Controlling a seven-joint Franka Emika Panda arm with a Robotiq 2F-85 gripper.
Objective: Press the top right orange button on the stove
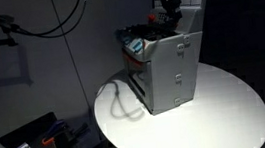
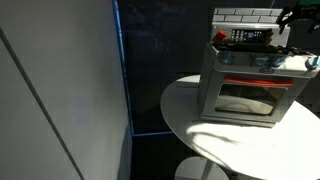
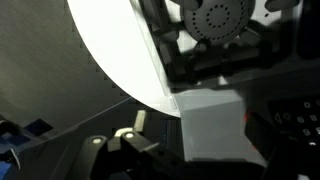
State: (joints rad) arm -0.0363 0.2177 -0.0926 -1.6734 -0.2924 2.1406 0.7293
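The grey boxy toy stove [image 1: 173, 71] stands on a round white table [image 1: 233, 113]; it shows in both exterior views [image 2: 245, 92]. Its white tiled back panel [image 1: 195, 0] [image 2: 243, 14] rises behind the dark cooktop. My dark gripper [image 1: 171, 7] [image 2: 296, 17] hangs at the top of the stove, close to the back panel. I cannot tell whether its jaws are open. The wrist view looks down on a grey block of the stove [image 3: 212, 125], with small orange-red marks [image 3: 248, 120] at its right edge. The jaws are not clear there.
Teal knobs sit on the stove's white front panel. A cable's grey shadow [image 1: 121, 97] loops over the table beside the stove. The table edge [image 2: 185, 120] drops to a dark floor. A pale wall panel [image 2: 60, 90] stands to the side.
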